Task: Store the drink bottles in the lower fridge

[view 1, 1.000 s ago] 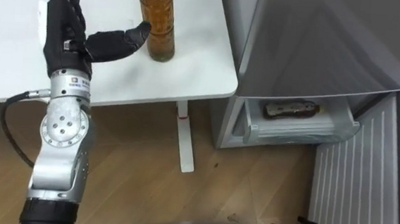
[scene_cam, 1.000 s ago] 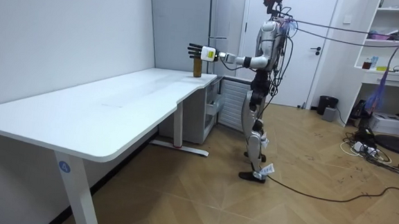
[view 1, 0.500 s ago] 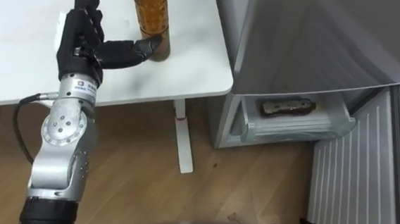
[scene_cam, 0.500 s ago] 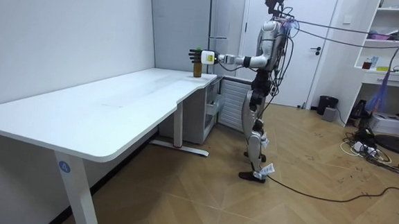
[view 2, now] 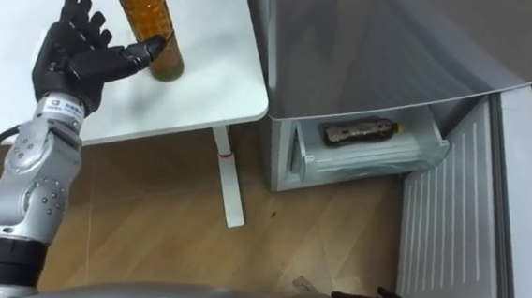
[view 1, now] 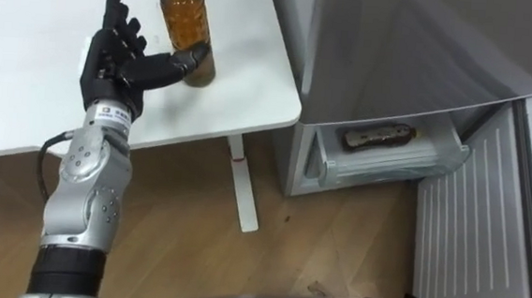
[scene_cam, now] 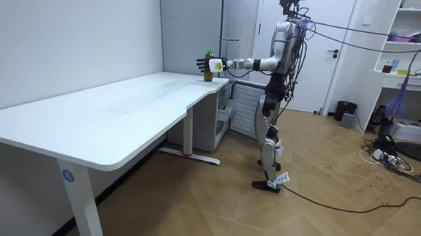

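Brown tea bottle (view 1: 183, 26) stands near the tabletop's (view 1: 31, 20) right edge; the left hand (view 1: 112, 63) is spread wide, thumb not yet touching it. It should close snugly round the bottle's middle before lifting

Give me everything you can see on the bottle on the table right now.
The bottle looks like clear plastic, filled nearly to the neck with amber-brown liquid and closed with a green cap. It stands upright on the white table, near the table's end beside the fridge. The left hand is open on its left, with the thumb tip in front of the bottle's lower part and the straight fingers clear of it. Nothing but the table touches it.
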Robot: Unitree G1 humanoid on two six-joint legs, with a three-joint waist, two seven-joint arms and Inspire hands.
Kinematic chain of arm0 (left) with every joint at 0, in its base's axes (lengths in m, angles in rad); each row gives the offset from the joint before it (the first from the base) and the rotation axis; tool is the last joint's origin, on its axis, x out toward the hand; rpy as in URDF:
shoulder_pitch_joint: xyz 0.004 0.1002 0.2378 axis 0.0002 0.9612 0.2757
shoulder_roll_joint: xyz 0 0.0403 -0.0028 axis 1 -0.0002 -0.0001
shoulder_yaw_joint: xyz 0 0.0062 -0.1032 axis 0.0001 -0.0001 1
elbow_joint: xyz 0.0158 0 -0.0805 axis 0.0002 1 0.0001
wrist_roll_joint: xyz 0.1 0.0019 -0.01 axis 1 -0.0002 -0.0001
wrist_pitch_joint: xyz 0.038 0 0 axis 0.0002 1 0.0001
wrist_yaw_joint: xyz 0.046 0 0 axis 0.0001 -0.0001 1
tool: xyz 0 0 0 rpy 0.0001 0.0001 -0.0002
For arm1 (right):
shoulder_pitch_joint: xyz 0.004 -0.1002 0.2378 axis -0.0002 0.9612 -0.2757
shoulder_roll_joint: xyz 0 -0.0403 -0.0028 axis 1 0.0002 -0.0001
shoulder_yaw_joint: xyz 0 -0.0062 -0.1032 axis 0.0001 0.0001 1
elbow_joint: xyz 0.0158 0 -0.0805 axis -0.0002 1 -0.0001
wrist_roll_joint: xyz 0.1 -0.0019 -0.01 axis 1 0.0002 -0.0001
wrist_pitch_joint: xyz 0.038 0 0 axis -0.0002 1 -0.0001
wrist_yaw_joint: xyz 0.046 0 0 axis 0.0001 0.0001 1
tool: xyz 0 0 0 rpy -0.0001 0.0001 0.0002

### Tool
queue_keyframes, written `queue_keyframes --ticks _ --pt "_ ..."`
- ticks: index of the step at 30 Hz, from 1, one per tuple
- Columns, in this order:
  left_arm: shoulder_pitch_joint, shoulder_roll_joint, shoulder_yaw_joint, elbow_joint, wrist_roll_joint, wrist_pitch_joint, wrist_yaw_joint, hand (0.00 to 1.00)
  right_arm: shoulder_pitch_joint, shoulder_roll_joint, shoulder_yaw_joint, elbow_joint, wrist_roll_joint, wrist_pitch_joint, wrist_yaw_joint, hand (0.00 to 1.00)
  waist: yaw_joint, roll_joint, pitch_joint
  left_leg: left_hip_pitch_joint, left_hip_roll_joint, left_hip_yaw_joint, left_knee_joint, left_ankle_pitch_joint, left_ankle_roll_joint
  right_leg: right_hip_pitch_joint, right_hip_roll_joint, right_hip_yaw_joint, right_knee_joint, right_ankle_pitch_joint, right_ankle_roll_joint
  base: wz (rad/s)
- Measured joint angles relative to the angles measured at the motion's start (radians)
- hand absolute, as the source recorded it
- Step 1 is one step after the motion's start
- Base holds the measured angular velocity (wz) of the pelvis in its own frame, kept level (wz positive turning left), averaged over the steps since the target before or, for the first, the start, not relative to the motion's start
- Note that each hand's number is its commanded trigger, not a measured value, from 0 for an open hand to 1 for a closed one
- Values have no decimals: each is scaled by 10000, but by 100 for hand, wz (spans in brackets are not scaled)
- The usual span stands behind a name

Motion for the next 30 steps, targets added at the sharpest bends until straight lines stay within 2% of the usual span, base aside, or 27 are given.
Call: queue_keyframes --ticks 4,6,8,14,19,22,24,30 --pt "-312 71 87 102 3 86 -26 0 44 -10 -14 -99 -41 90 0 0 -5 34 -7 -6 1 40 -2 0 0 -23 6 27 3 0 0 -1" --pt "-405 230 100 103 2 115 -47 0 62 -29 -44 -139 -305 88 0 0 -23 82 -36 18 4 171 -2 0 0 -22 6 82 3 0 0 -7" --pt "-499 257 113 103 4 119 -49 0 57 -47 -42 -154 -422 89 -11 0 -46 112 -51 20 5 199 -2 0 0 -19 4 88 0 1 0 -2" --pt "-801 258 113 143 -5 315 -102 0 15 -49 -36 -132 -750 123 -116 0 -118 110 -30 10 7 208 -2 0 0 -30 3 89 5 1 0 0" --pt "-1003 265 138 273 -9 581 -117 0 -46 -48 -50 -84 -1169 418 -351 0 -311 122 -10 11 5 236 -3 0 0 -33 6 180 57 0 0 -6" --pt "-1183 303 137 281 -9 878 -173 0 -25 -64 -46 -86 -1609 651 -439 0 -383 156 17 12 3 237 -10 1 1 -98 16 285 128 0 0 -9" --pt "-1311 407 141 355 -9 993 -269 0 -24 -100 -39 -75 -1998 866 -435 0 -500 178 26 13 3 240 -15 1 1 -112 19 294 140 0 0 0" --pt "-1325 574 140 364 -8 1285 -458 0 30 -124 -23 -32 -3106 1320 -421 0 -572 276 -17 68 3 251 -15 1 1 -117 32 384 171 1 0 -4"
